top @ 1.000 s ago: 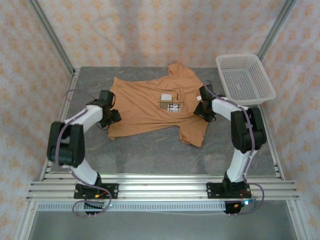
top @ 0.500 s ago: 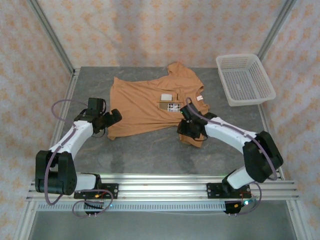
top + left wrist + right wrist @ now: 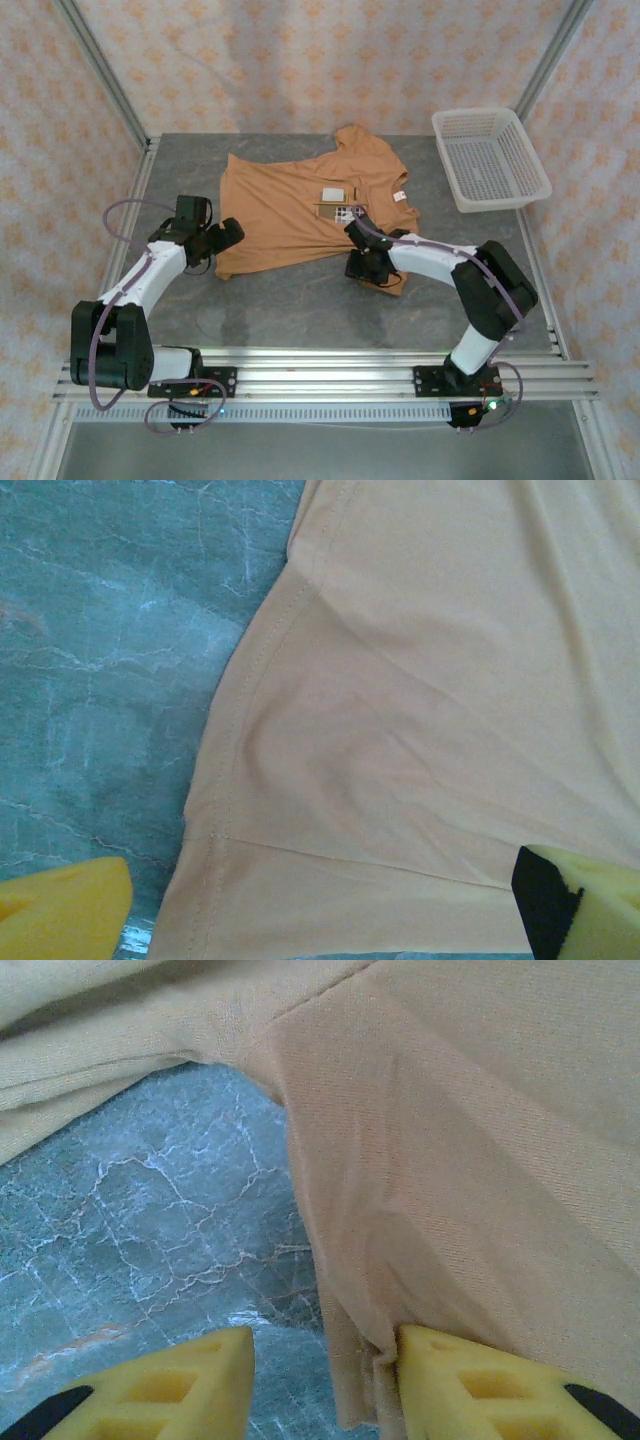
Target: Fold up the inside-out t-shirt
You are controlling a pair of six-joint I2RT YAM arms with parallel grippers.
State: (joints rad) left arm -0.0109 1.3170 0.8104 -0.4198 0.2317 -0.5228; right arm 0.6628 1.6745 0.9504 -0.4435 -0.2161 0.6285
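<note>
Overhead, orange-tan tee [image 3: 300,205] lies spread, mostly flat, on grey marbled table [image 3: 280,300], from centre to far side, w/ white labels [image 3: 338,203] facing up near its middle & a small tag [image 3: 400,197] toward its right edge. White mesh basket [image 3: 490,158] sits at far right corner, apart from tee. L gripper [image 3: 228,236] is at tee's near-left corner, low over table. Its wrist cam shows yellow fingers [image 3: 70,905] spread wide, one over bare table, the other over cloth, w/ stitched hem running between them & nothing pinched. R gripper [image 3: 360,262] is at tee's near-right flap, arm reaching in from the right. Its wrist cam shows yellow fingers [image 3: 170,1385] part-way apart, bare table visible in the gap. A folded cloth edge lies against the inner face of one finger, while the other finger is clear of cloth, so no pinch.
</note>
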